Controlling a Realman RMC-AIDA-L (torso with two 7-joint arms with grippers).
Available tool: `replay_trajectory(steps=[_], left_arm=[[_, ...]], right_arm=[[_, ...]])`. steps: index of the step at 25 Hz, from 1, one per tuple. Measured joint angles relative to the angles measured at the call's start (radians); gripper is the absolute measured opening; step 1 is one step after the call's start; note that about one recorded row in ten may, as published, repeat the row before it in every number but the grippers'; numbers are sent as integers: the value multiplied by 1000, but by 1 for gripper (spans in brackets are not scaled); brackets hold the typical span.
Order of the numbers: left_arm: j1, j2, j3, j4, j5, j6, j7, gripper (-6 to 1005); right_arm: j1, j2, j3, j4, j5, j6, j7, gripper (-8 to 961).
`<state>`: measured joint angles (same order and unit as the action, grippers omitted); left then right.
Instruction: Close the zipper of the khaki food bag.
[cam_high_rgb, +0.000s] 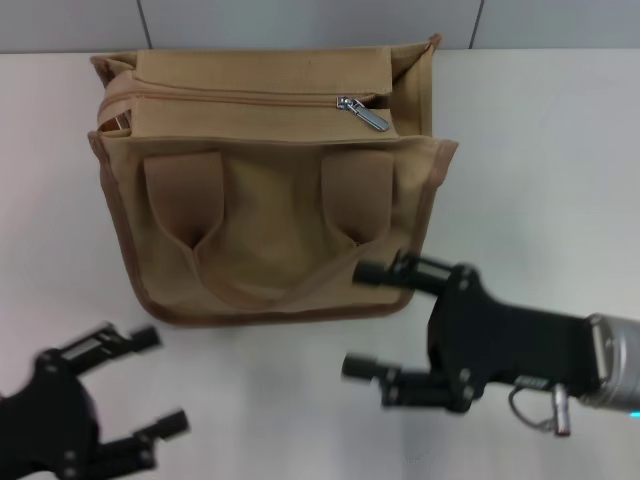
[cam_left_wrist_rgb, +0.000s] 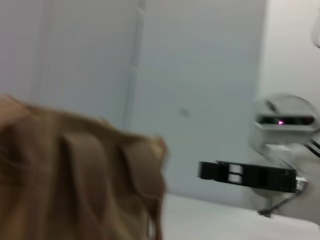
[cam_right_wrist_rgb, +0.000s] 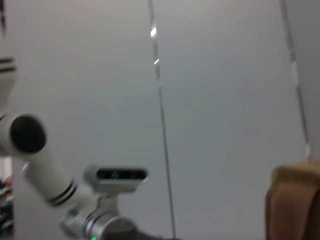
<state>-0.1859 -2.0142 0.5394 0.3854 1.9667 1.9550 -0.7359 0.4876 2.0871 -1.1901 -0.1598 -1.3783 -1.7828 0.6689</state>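
only the head view shows the zipper (cam_high_rgb: 362, 112), its slider near the khaki food bag (cam_high_rgb: 270, 190)'s right end. on the worktop (cam_high_rgb: 540, 150), right hand (cam_high_rgb: 365, 318) and left hand (cam_high_rgb: 155, 385) hover spread apart.

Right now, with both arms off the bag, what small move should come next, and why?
Probably lift the right gripper up and forward toward the zipper. Its slider sits near the right end of the khaki food bag, the gap beyond it looks open, and that gripper's jaws are open in front of the bag. The left gripper waits farther off.
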Motion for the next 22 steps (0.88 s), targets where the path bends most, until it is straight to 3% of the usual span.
replay_trajectory(steps=[3,7,22], left_arm=[[-44,-12,-6,0,64,-27,-3,807],[-65,-30,-10,3,68,-60,2,807],[-66,-31,-27,4,63,-62,5,807]], right_arm=[[11,3,-73,-15,-11,50,-2,782],[11,3,-89,-14,-11,65,-2,791],[5,4,-93,-5,-8,105,-3,787]])
